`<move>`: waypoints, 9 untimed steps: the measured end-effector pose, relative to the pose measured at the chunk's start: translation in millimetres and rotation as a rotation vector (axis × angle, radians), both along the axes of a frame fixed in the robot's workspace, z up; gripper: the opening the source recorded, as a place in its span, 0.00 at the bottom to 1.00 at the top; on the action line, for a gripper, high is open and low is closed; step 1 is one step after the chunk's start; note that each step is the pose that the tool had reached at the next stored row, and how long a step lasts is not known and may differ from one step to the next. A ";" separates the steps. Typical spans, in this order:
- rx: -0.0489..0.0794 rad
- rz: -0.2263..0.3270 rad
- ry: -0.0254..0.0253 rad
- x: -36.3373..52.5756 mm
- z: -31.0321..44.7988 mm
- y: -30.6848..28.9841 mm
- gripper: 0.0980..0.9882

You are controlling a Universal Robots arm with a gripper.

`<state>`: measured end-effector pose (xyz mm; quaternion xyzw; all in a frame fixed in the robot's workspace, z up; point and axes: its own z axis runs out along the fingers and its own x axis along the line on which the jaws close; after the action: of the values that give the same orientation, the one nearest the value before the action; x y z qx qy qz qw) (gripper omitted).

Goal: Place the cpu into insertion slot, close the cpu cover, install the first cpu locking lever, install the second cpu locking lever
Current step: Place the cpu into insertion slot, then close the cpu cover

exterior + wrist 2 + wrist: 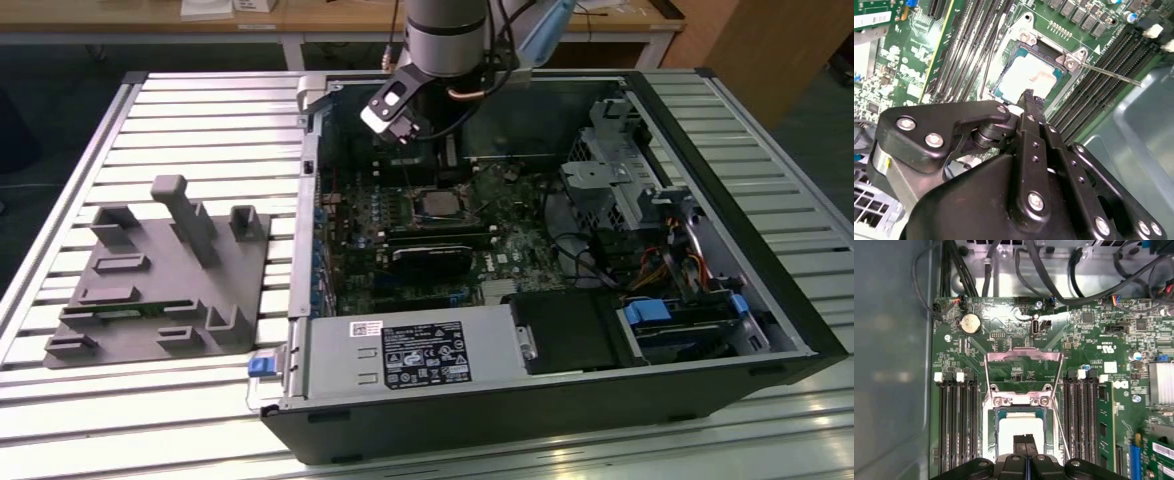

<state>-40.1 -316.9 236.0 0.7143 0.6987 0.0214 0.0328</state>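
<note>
You have a matt black pincer (1029, 97), built of flat link bars (1026, 150) joined at round pivots. Bright silver screws (1035, 201) sit along each bar behind its tips, and there is a small yellow patch (887, 163) on the body behind the links. Above the pincer, in the exterior view, the arm (447, 35) is a silvery-grey tube with a pale blue cap (550, 28). A thin cable (470, 95) loops beside the wrist, near a white-faced block (387, 108).

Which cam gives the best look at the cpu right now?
Second wrist view: the cpu is seen close up, with most of its pale face exposed. In the first wrist view the end effector covers part of it. The exterior view shows it as a small square.
</note>
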 end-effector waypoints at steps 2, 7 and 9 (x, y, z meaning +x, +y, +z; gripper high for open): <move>0.000 0.000 -0.0014 0.0 1.7 0.0 0.01; 0.000 0.000 -0.0015 0.0 2.5 0.0 0.01; 0.000 0.000 -0.0014 0.0 2.6 0.0 0.01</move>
<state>-40.1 -316.9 238.6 0.7143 0.6987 0.0219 0.0333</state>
